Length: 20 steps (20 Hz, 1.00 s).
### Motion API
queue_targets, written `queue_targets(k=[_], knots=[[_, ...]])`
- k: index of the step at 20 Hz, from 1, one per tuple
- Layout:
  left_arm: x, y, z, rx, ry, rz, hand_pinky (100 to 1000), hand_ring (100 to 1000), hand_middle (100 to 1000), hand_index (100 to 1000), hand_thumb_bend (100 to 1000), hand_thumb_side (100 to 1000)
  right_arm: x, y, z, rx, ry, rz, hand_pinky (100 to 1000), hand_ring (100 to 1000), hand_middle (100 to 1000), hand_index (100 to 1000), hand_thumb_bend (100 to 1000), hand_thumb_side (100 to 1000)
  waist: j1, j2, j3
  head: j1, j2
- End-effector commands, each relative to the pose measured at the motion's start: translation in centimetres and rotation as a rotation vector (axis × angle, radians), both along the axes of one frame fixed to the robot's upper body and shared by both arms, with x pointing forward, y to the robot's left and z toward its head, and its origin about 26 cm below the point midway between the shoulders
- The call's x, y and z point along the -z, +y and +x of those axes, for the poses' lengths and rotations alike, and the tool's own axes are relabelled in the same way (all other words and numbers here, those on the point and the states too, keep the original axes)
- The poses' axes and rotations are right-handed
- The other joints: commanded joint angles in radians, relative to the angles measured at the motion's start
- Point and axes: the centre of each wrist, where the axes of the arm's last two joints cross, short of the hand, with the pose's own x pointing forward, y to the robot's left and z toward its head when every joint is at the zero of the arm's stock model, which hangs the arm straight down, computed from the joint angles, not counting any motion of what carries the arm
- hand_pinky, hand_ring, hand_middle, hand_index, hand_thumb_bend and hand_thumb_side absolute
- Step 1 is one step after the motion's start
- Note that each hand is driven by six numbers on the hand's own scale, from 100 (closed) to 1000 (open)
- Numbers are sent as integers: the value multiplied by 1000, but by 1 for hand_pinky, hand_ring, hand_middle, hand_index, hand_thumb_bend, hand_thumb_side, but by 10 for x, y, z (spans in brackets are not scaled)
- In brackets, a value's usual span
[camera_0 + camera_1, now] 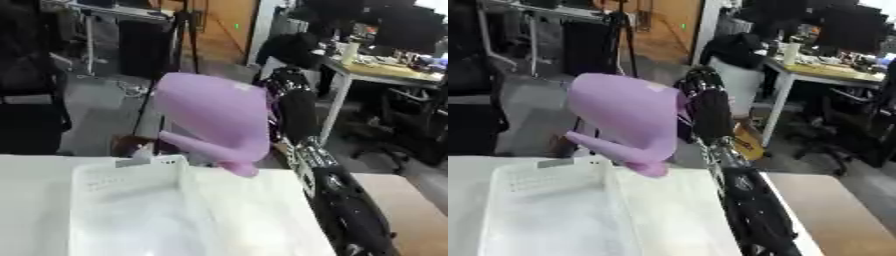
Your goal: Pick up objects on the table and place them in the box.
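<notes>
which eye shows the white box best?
Right eye view: the white box shows both side walls and its far rim. Left eye view shows it less distinctly, its right wall hard to make out. The purple watering can hangs above it.

Landmark: the desk (385, 72) with a yellowish top and white legs, at the right of the room.
On the desk: dark monitors (394, 25) and a pale cup (791, 52).
Under and beside the desk: a dark office chair (829, 140).
Left of the desk: a tripod (179, 55) with thin black legs on the grey floor (101, 115).
Behind the tripod: an orange-brown wooden wall (229, 25).
Far left of the desk: dark furniture (26, 80), unclear.
</notes>
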Motion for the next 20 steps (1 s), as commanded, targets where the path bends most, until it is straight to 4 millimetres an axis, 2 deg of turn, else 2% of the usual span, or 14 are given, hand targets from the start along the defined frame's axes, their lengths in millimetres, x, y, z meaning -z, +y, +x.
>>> queue_targets(k=[1, 10, 20], knots=[[-11, 0, -2, 0, -61, -32, 716, 779, 812, 763, 143, 812, -16, -1, -2, 6, -45, -8, 745, 675, 441, 554, 100, 1000, 3, -28, 6, -7, 5], [-23, -1, -1, 21, -128, -63, 709, 780, 798, 768, 171, 822, 0, 9, 5, 2, -5, 0, 746, 676, 440, 552, 100, 1000, -4, -30, 50, -38, 23], [-29, -3, 0, 26, -169, -66, 707, 779, 798, 768, 180, 823, 17, 21, 9, 0, 30, -13, 747, 679, 441, 552, 100, 1000, -12, -31, 68, -69, 23]])
